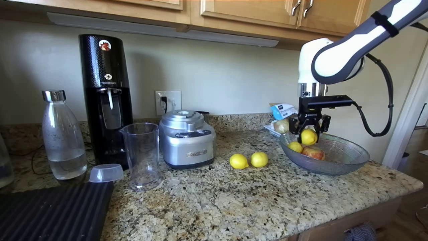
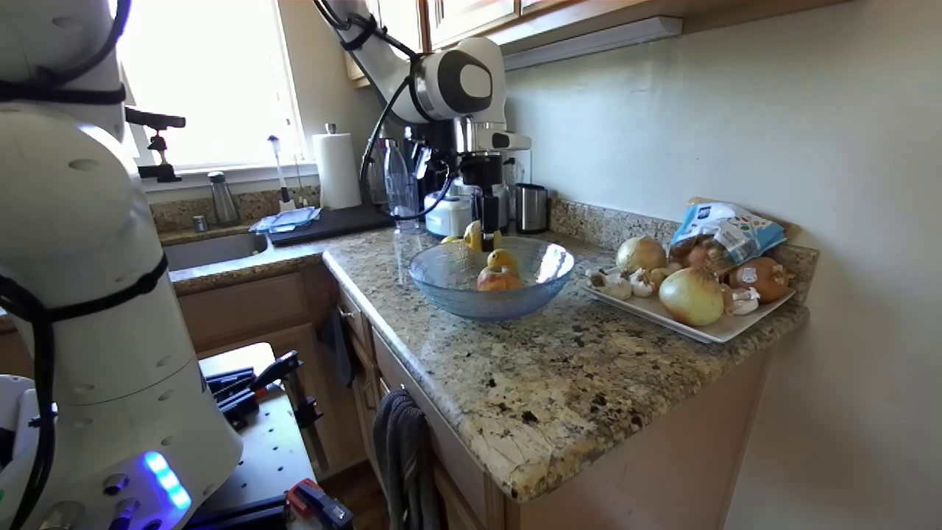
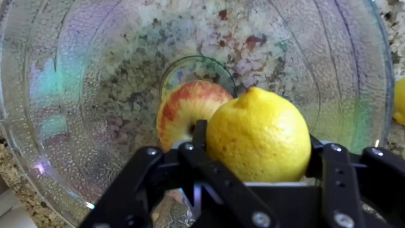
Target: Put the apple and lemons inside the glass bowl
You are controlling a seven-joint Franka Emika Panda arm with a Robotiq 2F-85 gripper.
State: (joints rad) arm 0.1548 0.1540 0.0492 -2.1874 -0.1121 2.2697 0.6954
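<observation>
My gripper (image 1: 308,138) is shut on a yellow lemon (image 3: 258,136), one finger on each side, and holds it above the glass bowl (image 1: 347,160). The red-and-yellow apple (image 1: 313,153) lies inside the bowl, partly covered by the held lemon in the wrist view (image 3: 186,107). Another lemon (image 1: 295,147) lies in the bowl beside the apple; it also shows in an exterior view (image 2: 502,259). Two more lemons, side by side, sit on the counter outside the bowl. One counter lemon shows at the wrist view's right edge (image 3: 400,101).
A food processor base (image 1: 189,144), a glass pitcher (image 1: 142,157), a black soda maker (image 1: 105,100) and a bottle (image 1: 63,140) stand along the counter. A plate of onions and garlic (image 2: 706,331) lies near the bowl by the wall. Cabinets (image 1: 247,13) hang above.
</observation>
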